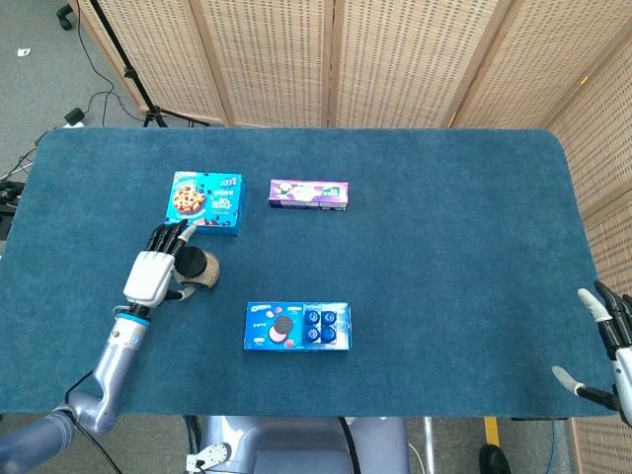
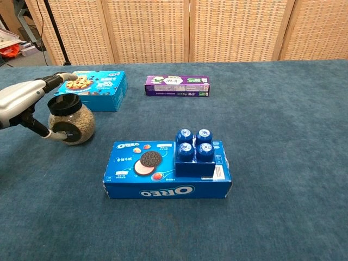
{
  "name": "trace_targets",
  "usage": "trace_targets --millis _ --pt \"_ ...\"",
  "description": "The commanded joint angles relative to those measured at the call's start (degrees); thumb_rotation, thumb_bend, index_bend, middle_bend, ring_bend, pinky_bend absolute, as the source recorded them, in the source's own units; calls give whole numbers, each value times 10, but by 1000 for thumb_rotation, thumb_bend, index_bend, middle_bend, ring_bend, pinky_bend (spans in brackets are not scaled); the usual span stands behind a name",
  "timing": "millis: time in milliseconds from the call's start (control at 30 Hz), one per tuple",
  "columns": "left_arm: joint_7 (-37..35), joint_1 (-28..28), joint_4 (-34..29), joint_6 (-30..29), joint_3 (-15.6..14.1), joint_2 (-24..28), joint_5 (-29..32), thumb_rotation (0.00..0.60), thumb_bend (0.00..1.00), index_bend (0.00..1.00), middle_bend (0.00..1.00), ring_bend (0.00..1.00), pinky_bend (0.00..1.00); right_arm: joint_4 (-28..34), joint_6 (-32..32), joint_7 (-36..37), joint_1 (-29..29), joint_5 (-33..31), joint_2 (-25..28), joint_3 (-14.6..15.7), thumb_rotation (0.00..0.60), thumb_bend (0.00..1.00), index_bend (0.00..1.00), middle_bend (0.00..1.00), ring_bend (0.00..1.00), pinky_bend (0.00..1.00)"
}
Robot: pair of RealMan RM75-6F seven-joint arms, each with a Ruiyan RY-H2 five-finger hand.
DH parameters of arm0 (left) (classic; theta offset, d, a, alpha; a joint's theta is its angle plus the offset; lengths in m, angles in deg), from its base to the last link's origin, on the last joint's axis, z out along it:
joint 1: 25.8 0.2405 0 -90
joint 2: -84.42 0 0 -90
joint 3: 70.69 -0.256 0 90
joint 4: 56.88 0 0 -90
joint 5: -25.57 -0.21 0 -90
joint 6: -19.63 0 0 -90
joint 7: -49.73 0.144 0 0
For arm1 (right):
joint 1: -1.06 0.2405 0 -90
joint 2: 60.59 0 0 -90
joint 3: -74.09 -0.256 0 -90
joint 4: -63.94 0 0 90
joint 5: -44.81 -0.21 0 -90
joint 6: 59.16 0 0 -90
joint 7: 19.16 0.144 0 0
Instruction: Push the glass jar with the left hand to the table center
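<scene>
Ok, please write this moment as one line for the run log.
left hand: touches round glass jar with black lid | jar: beside blue cookie box, left of table center | right hand: open, idle

Round glass jar (image 2: 73, 124) – black lid, grainy filling – upright on the blue table (image 2: 283, 109).

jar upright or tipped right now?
Upright. In the chest view the jar stands on its base, black lid on top, left hand against its side.

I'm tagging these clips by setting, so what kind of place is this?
Probably an indoor lab or studio set up for robot trials, not a home: a blue carpeted table ringed by woven folding screens, with a tripod stand and loose cables on a grey floor.
</scene>
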Motion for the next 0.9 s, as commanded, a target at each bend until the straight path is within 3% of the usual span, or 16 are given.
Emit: trace_targets --millis 33,200,367,467,567,600,733,800,900 --pt "-8 -10 11 -10 1 -10 -4 600 0 0 0 0 0 0 2 0 1 -1 0 -1 600 0 0 0 0 0" --pt "-24 -12 1 -22 -5 -10 -6 600 0 0 0 0 0 1 4 0 1 -1 1 0 600 0 0 0 0 0" --pt "-85 24 -70 -57 -23 43 -8 600 0 0 0 0 0 0 3 1 0 -2 1 0 600 0 0 0 0 0" --pt "-200 59 -151 -69 -39 108 -4 600 0 0 0 0 0 1 2 0 0 3 1 2 600 0 0 0 0 0" --pt "-274 75 -195 -62 -56 153 -5 600 32 0 0 0 0 2 3 -3 0 7 1 3 600 0 0 0 0 0" --pt "-293 79 -205 -60 -60 164 -5 600 123 0 0 0 0 2 3 -3 0 8 1 4 600 0 0 0 0 0" --pt "-447 104 -277 -37 -83 227 8 600 678 0 0 0 0 3 1 -7 0 13 0 6 600 0 0 0 0 0" --pt "-484 109 -286 -33 -86 240 11 600 819 0 0 0 0 3 1 -8 -1 14 0 6 600 0 0 0 0 0" --pt "-544 108 -305 -1 -84 253 36 600 938 0 0 0 0 4 1 -11 -1 17 -1 8 600 0 0 0 0 0"
